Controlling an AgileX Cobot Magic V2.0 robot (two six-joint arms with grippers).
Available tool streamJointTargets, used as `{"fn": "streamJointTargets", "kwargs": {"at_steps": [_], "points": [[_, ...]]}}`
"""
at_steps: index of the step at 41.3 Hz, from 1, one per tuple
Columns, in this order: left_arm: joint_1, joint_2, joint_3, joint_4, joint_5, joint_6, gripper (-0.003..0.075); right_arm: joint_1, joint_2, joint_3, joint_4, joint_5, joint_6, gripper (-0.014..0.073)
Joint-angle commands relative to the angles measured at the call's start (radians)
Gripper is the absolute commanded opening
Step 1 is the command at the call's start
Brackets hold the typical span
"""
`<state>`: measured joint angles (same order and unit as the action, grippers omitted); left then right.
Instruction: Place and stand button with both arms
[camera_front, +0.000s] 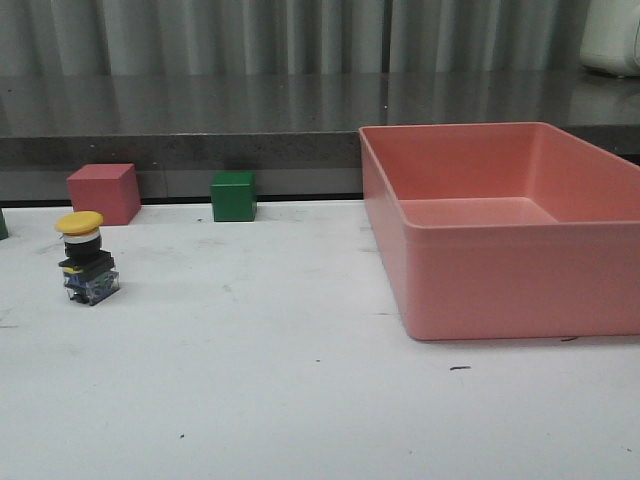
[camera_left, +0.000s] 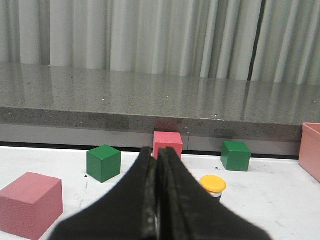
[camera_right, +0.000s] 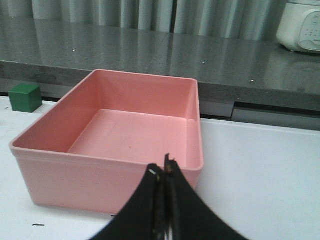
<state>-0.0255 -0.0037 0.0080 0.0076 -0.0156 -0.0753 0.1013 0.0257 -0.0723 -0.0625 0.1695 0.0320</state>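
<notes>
- The button (camera_front: 87, 257) stands upright on the white table (camera_front: 300, 400) at the left side of the front view, nearer the camera than the cubes: yellow domed cap on top, black body below, clear-bluish base block resting on the surface.
- Nothing touches the button, and neither arm shows in the front view.
- In the left wrist view the button's yellow cap (camera_left: 213, 183) peeks out just beside the left gripper (camera_left: 157, 200), whose two black fingers are pressed together with nothing between them.
- The right gripper (camera_right: 164, 200) also has its fingers closed against each other and empty; it hangs before the near wall of the pink bin (camera_right: 107, 182).
- Behind the button, at the table's far edge, sits a pink cube (camera_front: 103, 193), and a green cube (camera_front: 233, 196) stands to its right, apart from it.
- The left wrist view shows two more cubes closer to that arm: another green cube (camera_left: 103, 162) and a larger pink cube (camera_left: 30, 202).
- The pink bin (camera_front: 500, 290) fills the right side of the table, well apart from the button.
- A dark stone ledge (camera_front: 200, 115) runs behind the table, with pale curtains (camera_front: 250, 35) above it and a white appliance (camera_front: 612, 35) at its right end.
</notes>
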Motion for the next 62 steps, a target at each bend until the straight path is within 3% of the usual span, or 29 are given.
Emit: {"fn": "streamJointTargets", "kwargs": {"at_steps": [1, 8, 62], "points": [[0.001, -0.024, 0.014, -0.001, -0.081, -0.008, -0.0020, -0.037, -0.012, 0.019, -0.004, -0.140, -0.001, -0.0068], [0.001, -0.024, 0.014, -0.001, -0.081, -0.008, -0.0020, -0.071, -0.048, 0.099, -0.004, -0.241, -0.001, -0.0068], [0.001, -0.024, 0.014, -0.001, -0.081, -0.008, -0.0020, -0.086, -0.054, 0.096, 0.052, -0.233, -0.001, -0.0068]]}}
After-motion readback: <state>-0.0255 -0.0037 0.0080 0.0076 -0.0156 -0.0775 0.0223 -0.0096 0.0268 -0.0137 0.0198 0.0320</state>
